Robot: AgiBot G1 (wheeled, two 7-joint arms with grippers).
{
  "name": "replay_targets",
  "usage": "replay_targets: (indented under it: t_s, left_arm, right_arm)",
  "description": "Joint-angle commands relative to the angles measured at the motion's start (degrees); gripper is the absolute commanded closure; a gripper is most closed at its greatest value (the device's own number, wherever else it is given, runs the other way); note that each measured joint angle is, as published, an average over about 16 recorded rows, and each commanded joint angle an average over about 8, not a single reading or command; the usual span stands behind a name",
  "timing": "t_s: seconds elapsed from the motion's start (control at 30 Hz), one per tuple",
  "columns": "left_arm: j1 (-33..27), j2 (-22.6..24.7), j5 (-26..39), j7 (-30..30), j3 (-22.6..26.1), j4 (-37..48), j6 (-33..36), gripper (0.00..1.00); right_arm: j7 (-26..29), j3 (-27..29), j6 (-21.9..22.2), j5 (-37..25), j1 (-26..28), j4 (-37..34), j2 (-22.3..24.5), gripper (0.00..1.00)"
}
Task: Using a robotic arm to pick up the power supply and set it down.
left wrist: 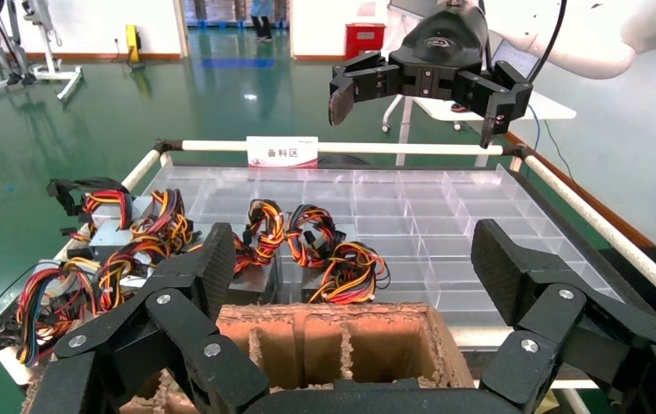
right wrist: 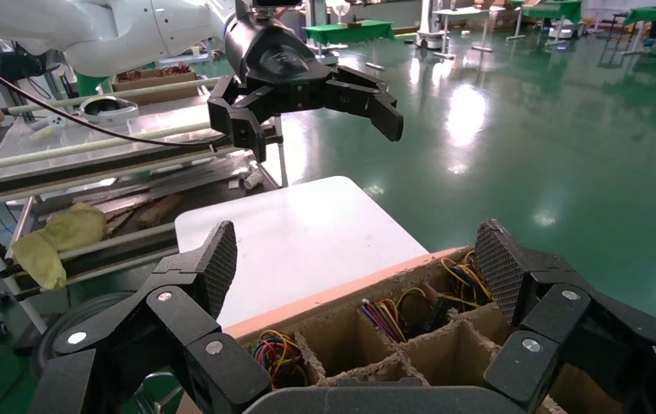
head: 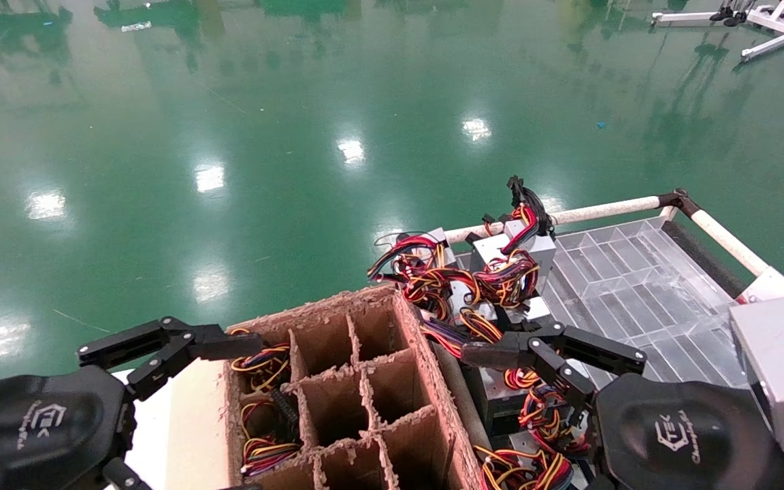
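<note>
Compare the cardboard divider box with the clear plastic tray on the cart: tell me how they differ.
The cardboard divider box is brown, opaque and ragged at its edges; the clear plastic tray is see-through with neat, shallow dividers. The box's cells are deep, and several along its left side hold wire bundles, while the tray's far compartments lie bare and power supplies crowd its near-left part. Both are gridded into compartments. Both grippers, left and right, are open at either side of the box.

Divider box [head: 358, 388] sits left of power supplies [head: 501, 279] on tray [head: 637, 279].

Brown cardboard divider box [head: 358, 388], green floor [head: 229, 122]
</note>
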Motion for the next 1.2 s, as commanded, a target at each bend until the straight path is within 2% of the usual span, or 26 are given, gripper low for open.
replay_targets:
  t_s: [0.03, 0.3, 0.5, 0.83, 1.03, 1.2]
  left_arm:
    - [0.0, 0.0, 0.0, 0.0, 0.0, 0.0, 0.0, 1.0]
    - [0.0, 0.0, 0.0, 0.0, 0.0, 0.0, 0.0, 1.0]
    - [0.0, 0.0, 0.0, 0.0, 0.0, 0.0, 0.0, 1.0]
    - [0.0, 0.0, 0.0, 0.0, 0.0, 0.0, 0.0, 1.0]
    - [0.0, 0.0, 0.0, 0.0, 0.0, 0.0, 0.0, 1.0]
    - [0.0, 0.0, 0.0, 0.0, 0.0, 0.0, 0.0, 1.0]
  right_arm:
    - [0.0, 0.0, 0.0, 0.0, 0.0, 0.0, 0.0, 0.0]
    - [-0.1, -0.1, 0.2, -0.3, -0.1, -0.1, -0.1, 0.0]
    - [-1.1, -2.3, 2.9, -5.4, 0.7, -2.3, -2.6, 0.0]
    - [-4.1, -9.8, 9.1, -20.7, 8.7, -10.2, -13.6, 0.0]
    - [-9.7, -13.1, 14.4, -29.0, 12.8, -16.0, -20.9, 0.0]
    - [-16.2, -14.9, 17.4, -32.9, 15.7, -22.0, -27.3, 0.0]
